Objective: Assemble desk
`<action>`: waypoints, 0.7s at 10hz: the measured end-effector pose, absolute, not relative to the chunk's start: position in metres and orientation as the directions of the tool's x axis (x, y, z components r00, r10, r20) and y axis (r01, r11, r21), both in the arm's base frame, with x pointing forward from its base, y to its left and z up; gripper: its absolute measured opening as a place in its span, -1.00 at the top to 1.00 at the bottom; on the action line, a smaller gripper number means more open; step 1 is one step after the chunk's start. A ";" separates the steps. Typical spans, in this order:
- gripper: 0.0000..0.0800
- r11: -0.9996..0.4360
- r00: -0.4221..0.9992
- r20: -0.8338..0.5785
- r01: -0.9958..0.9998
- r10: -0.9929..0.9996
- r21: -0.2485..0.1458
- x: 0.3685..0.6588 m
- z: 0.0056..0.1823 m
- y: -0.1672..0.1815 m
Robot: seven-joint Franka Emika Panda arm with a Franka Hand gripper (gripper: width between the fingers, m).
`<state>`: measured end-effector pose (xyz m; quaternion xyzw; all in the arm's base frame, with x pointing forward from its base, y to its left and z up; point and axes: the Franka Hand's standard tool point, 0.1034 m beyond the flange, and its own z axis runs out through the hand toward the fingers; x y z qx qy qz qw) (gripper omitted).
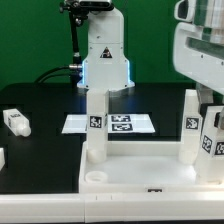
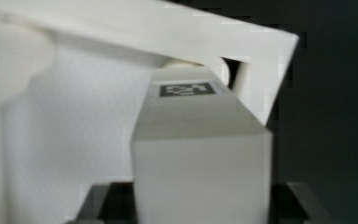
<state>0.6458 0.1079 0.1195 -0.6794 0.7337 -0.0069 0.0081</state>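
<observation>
The white desk top [image 1: 140, 176] lies upside down at the front of the black table. One leg [image 1: 95, 122] stands in its corner on the exterior view's left, and a second leg [image 1: 190, 125] stands on the right. My gripper [image 1: 208, 100] comes down at the right edge and is shut on a third tagged leg [image 1: 215, 142], which is upright at the top's near right corner. In the wrist view this leg [image 2: 202, 150] fills the gap between my dark fingers [image 2: 114, 205], with my gripper [image 2: 206, 205] closed on its sides. Its seat in the hole is hidden.
A loose fourth leg [image 1: 15, 122] lies on the table at the exterior view's left, with another white piece [image 1: 2, 157] at the left edge. The marker board [image 1: 110, 123] lies behind the desk top. The robot base [image 1: 105, 55] stands at the back.
</observation>
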 end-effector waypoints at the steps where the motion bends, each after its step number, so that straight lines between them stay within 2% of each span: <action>1: 0.29 0.195 -0.194 -0.027 -0.981 -0.981 -0.022 0.644 0.119 0.104; 3: 0.29 0.336 -0.335 -0.037 -0.942 -0.941 -0.016 0.644 0.119 0.104; 4: 0.09 0.344 -0.344 -0.036 -0.939 -0.938 -0.015 0.644 0.118 0.104; 5: 0.09 0.224 -0.224 -0.029 -0.974 -0.974 -0.024 0.644 0.119 0.106; 6: -0.36 0.084 -0.082 -0.031 -0.995 -0.996 -0.060 0.649 0.119 0.116; 7: -0.58 -0.041 0.044 -0.027 -0.993 -0.999 -0.111 0.653 0.118 0.124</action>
